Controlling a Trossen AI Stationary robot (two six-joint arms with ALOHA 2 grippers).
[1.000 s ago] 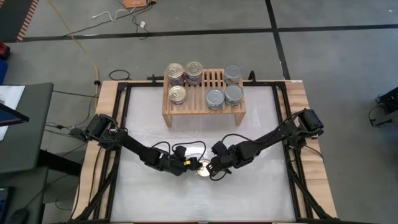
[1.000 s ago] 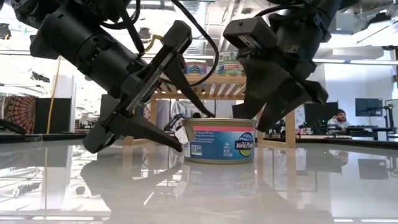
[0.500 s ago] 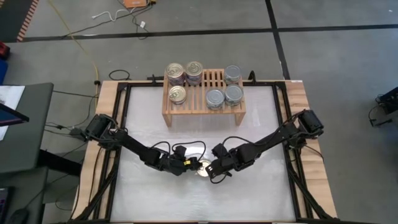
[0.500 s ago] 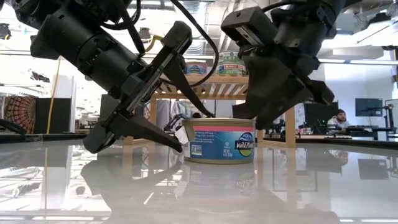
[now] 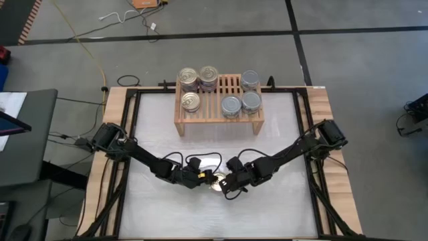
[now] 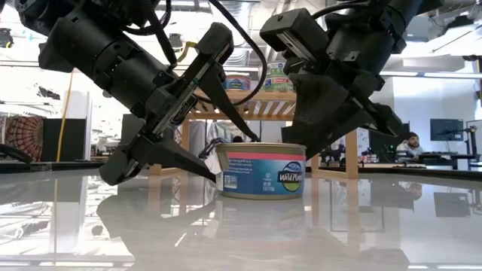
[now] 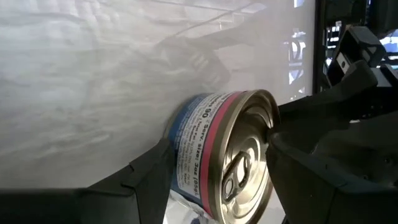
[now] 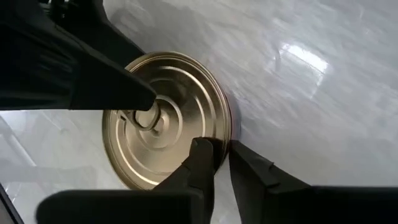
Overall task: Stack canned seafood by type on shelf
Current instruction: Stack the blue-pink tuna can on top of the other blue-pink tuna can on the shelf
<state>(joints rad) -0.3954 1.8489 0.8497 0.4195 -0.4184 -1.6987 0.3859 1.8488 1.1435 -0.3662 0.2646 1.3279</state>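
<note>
I see both arms meeting low over the counter (image 5: 167, 214), near its middle toward six o'clock. One gold-topped can (image 6: 260, 170) stands upright on the counter there, well apart from the shelf (image 5: 219, 114), which sits at twelve o'clock. The left gripper (image 6: 197, 154) comes in from nine o'clock; its fingers are spread wide, one tip resting on the can's lid at the pull ring and the other low beside the can wall, so it grasps nothing firmly. The right gripper (image 8: 222, 163) comes in from three o'clock, and its fingers are pinched narrow over the can's rim, one fingertip on the lid and one outside the wall; I read that as clenched onto the rim. On the shelf I count three gold-topped cans (image 5: 198, 78) grouped toward ten o'clock and three silver-topped cans (image 5: 242, 100) grouped toward two o'clock.
</note>
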